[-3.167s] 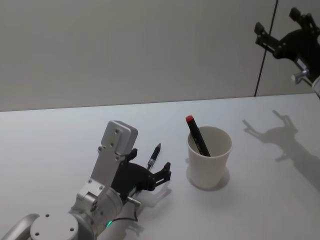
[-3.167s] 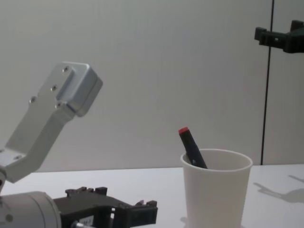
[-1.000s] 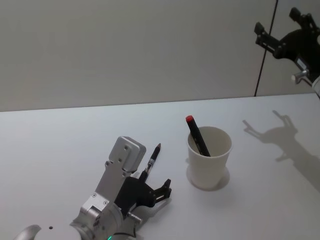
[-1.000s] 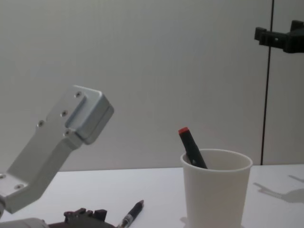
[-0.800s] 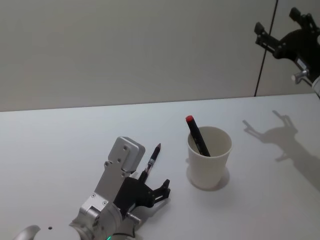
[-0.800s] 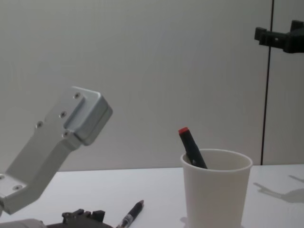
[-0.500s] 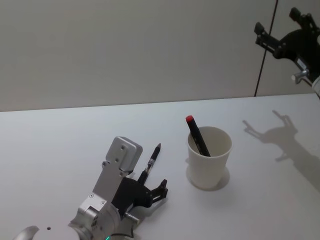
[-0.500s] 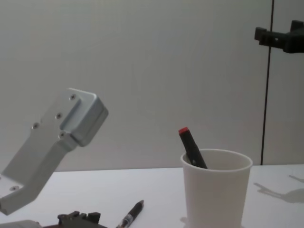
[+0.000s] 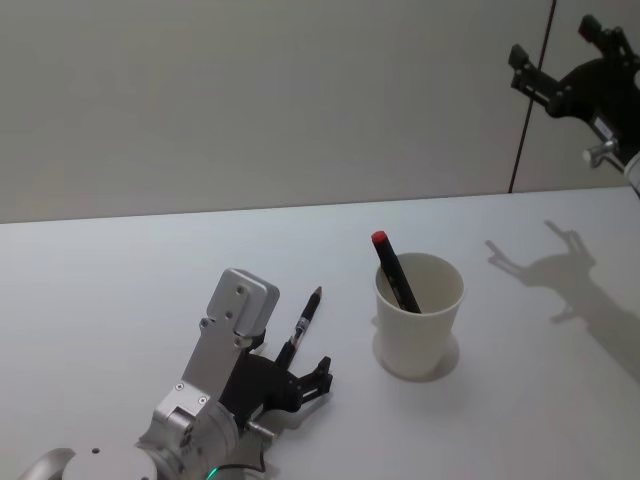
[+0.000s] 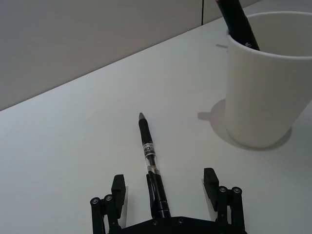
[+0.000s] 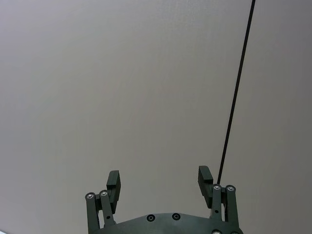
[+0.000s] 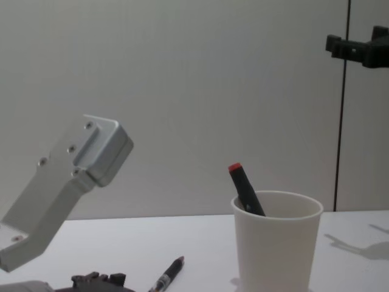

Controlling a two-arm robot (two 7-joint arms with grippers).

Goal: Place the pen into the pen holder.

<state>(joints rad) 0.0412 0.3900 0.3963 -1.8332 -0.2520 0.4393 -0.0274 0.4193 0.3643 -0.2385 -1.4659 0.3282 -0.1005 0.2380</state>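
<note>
Pen partly within spread left pincer

pen on the table left of the cup, between the left gripper's fingers

on the white flat table the plain white paper cup stands right of centre. a red-capped dark marker stands in it, leaning left and away. the slim black pen lies on the table just left of the cup, apart from it, its tip pointing away from the robot. the left gripper sits low at the pen's near end, one finger spread to either side, neither touching it. the right gripper hangs high at the far right, well apart from the cup, its fingers spread.
</note>
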